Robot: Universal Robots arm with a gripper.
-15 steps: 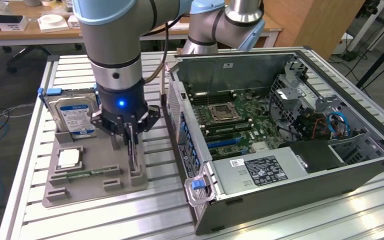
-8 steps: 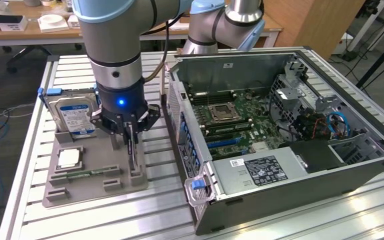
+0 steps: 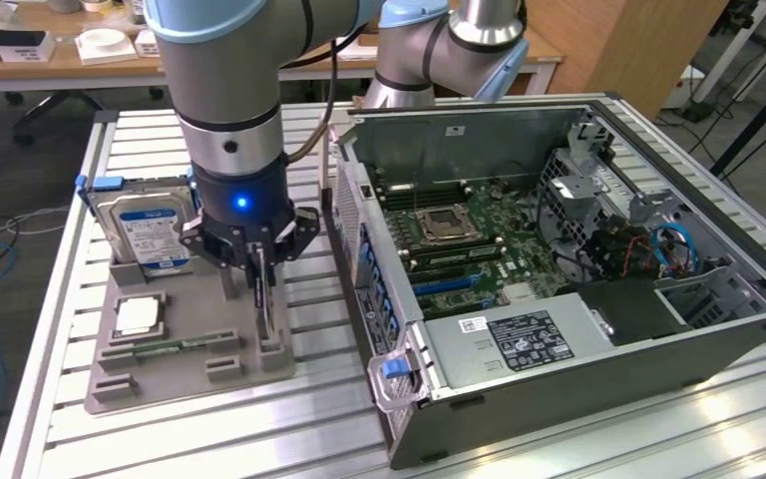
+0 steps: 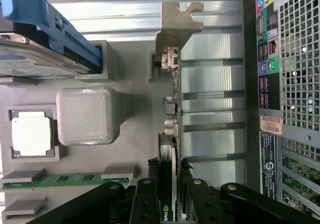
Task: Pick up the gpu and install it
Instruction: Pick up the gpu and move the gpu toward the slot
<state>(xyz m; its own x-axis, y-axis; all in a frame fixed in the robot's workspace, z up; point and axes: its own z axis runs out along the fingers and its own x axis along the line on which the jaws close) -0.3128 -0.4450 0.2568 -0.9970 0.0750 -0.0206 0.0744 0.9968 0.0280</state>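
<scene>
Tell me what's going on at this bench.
A robot arm's black gripper is down over a grey plastic parts holder, closed on the gpu, a thin green card with black cooler and silver bracket, standing on edge in its slot. It is not yet installed: the open black computer case lies on the exterior view's right.

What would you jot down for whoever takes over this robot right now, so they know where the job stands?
Gripper: closed on the gpu, one finger on each side of its upper edge.
Gpu: standing on edge in the gray holder, beside the open computer case; it does not look lifted yet.
Done: card reached and gripped.
Left: lifting it out and installing it on the motherboard.
</scene>
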